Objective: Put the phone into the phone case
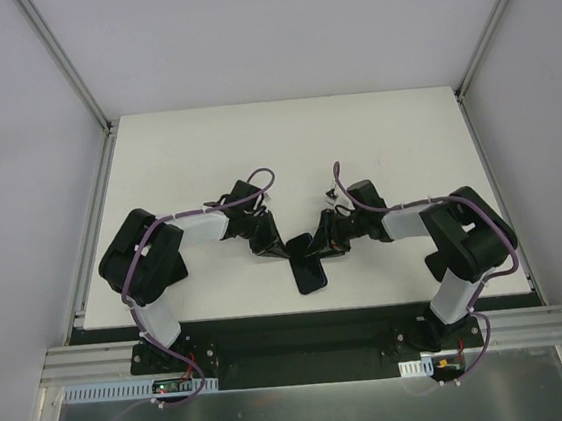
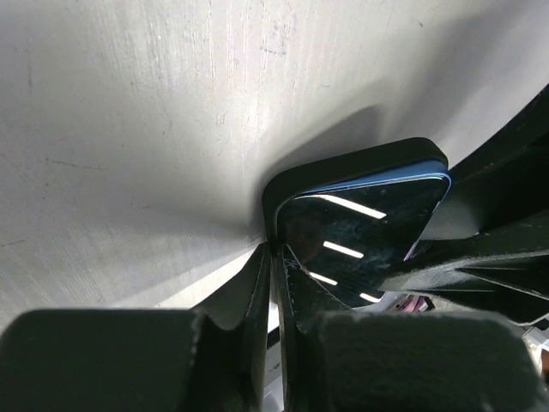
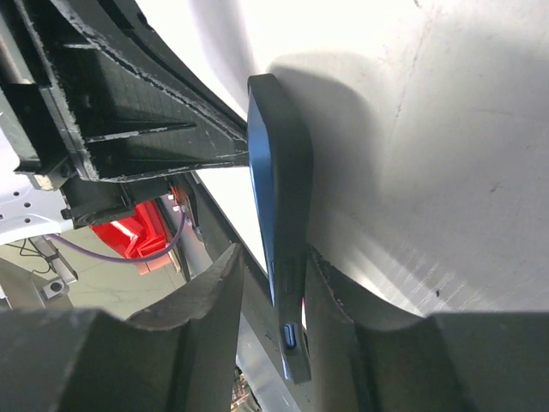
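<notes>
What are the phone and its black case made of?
The phone looks like glass in front: glossy black, mirroring bright light strips. Its blue rim could be metal or plastic. The phone case looks like matte black plastic or rubber: dull, hardly any shine.

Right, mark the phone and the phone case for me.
the phone (image 2: 369, 232): left wrist view, on its glossy screen.
the phone case (image 2: 360, 165): left wrist view, on its black upper rim.

White table (image 1: 204, 148), grey walls (image 1: 272, 30), aluminium rails (image 1: 534, 326)
</notes>
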Robot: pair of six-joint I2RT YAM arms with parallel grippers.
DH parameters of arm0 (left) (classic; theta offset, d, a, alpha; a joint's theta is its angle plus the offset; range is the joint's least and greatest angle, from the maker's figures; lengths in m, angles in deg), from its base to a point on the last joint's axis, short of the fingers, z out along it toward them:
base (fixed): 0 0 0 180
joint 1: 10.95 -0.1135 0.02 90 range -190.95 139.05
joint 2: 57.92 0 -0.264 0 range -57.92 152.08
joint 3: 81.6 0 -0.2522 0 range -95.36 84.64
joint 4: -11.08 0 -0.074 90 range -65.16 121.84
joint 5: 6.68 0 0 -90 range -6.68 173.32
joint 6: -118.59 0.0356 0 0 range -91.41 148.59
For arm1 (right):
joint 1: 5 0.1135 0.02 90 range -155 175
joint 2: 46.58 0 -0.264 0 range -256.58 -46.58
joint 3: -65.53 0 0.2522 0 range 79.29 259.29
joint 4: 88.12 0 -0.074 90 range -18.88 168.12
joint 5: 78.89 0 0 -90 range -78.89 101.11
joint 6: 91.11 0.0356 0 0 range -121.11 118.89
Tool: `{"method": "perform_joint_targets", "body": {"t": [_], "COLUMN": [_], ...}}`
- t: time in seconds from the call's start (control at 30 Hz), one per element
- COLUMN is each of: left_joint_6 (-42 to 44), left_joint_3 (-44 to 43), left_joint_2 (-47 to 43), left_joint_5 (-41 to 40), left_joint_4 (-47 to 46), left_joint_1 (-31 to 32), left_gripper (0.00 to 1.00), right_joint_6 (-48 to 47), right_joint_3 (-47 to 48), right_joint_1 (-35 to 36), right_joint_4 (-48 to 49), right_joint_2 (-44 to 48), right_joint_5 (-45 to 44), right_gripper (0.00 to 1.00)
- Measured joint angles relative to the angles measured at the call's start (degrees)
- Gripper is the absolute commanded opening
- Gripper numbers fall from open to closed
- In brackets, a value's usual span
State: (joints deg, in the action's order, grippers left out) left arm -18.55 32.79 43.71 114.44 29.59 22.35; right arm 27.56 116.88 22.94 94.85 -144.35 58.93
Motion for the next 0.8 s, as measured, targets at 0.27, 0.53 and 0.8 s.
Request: {"method": "perform_joint_targets", "body": {"t": [0.27,0.53,0.8], "left_joint_6": [0.0,1.4,3.1], "left_joint_3": [0.0,2.0,3.7], "left_joint_2": [-0.1,-8.5,-24.5], "left_joint_5": [0.1,1.3,7.0], "left_joint_4": [0.0,1.1,-1.0], "left_joint_1": [0.0,-1.7,-3.3], "left_gripper": [0.19,0.69,0.71], "right_joint_6": [-0.2,-2.3,-4.3], "right_joint_3": [0.0,0.0,-0.2], "right_joint_1": [0.0,-0.8,-1.1], "right_joint_4": [0.5,-0.3,0.2], "right_joint_2": [-1.2,4.3,16.7], "right_joint_5": [0.4,2.6,8.7], "right_gripper": [0.08,0.04,0.04]}}
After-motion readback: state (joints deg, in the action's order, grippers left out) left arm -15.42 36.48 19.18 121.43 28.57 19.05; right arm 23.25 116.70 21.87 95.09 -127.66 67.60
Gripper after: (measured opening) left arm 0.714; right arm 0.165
